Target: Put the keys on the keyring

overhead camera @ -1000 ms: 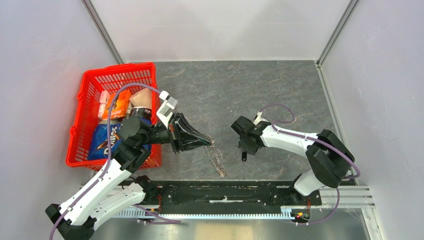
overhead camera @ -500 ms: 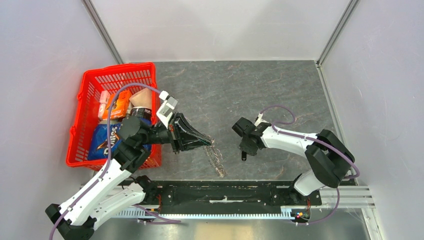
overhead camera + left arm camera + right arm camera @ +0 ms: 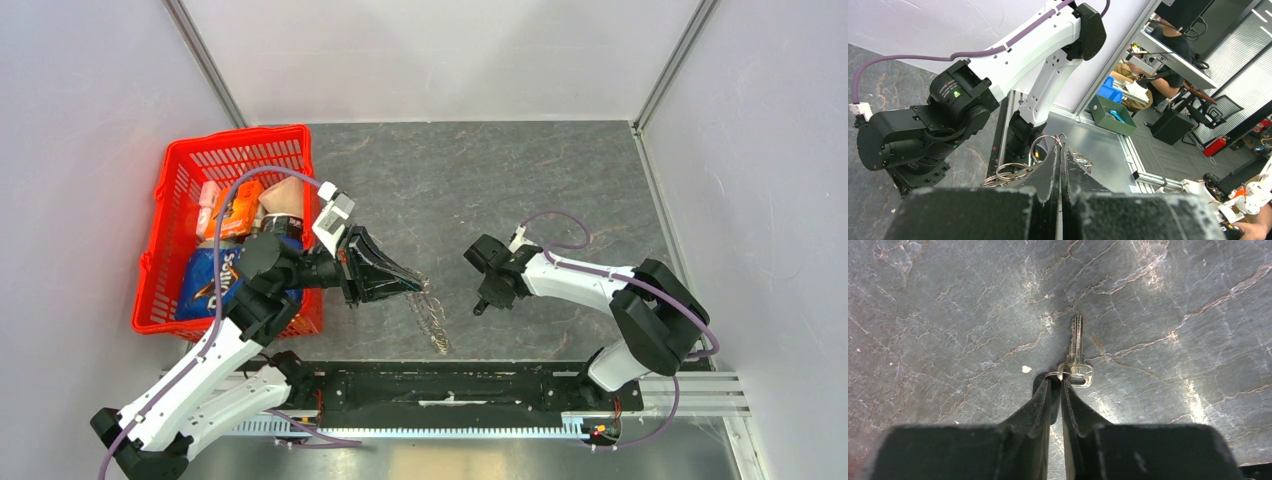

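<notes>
Half the keyring [image 3: 1009, 173] hides behind left claw [image 3: 1059, 148].

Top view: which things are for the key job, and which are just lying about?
For the job: key, lying at the fingers of the right gripper; keyring, held by the left gripper.
Just lying about: red basket; snack packs inside it.
</notes>
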### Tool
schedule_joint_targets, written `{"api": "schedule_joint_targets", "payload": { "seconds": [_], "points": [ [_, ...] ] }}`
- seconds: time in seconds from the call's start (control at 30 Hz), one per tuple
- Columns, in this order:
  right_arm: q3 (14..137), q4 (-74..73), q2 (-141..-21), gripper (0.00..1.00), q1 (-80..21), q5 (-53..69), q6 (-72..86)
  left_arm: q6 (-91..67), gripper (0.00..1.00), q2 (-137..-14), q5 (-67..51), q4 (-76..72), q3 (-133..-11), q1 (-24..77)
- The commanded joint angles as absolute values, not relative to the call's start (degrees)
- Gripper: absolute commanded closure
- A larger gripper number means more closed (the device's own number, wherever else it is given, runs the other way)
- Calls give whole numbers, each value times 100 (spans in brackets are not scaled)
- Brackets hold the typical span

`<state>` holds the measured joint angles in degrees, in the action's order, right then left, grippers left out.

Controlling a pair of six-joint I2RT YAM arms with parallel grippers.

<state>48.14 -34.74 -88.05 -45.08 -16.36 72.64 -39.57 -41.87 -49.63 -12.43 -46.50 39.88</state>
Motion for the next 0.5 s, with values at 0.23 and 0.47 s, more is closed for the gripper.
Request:
{"api": "schedule_joint_targets", "payload": {
  "seconds": [0.23,0.47],
  "points": [
    [4797,-3461,-8688,78,-4474,-1746,7170,-3771,98,-4110,-5003,-1459,-4856,3990],
    [4900,-3634,-8646,61,-4365,-2005,6947,-3771,98,-4114,-5000,-1459,-4858,3990]
  ]
}}
